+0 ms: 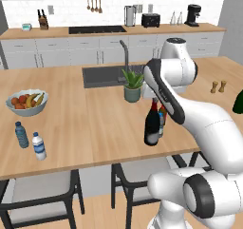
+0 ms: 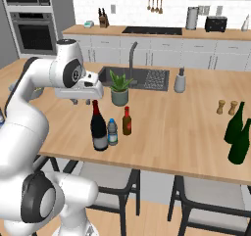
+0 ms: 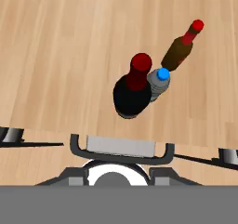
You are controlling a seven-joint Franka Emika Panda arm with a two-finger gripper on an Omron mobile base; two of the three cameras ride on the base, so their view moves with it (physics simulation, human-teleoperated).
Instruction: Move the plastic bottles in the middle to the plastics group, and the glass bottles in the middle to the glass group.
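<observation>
Three bottles stand close together near the island counter's front edge. The tall near-black wine bottle [image 2: 99, 128] [image 1: 152, 127] [image 3: 131, 94] has a red foil neck. Right beside it is the small clear plastic bottle [image 2: 112, 132] [image 3: 159, 81] with a blue cap. The small brown glass bottle [image 2: 127, 121] [image 3: 179, 52] with a red top stands just past it. My gripper [image 2: 80, 102] hangs above and left of the wine bottle, touching nothing; its jaw gap is unclear. The plastics group, a blue bottle [image 1: 21, 134] and a white-capped bottle [image 1: 39, 146], is far left. The dark green glass group [image 2: 238, 132] is far right.
A potted plant [image 2: 119, 89] stands just behind the three bottles, in front of the sink [image 2: 142, 77]. A fruit bowl [image 1: 27, 102] sits at the left. Wooden shakers [image 2: 226, 107] stand near the green bottles. Chairs [image 1: 137, 176] are tucked under the counter's front edge.
</observation>
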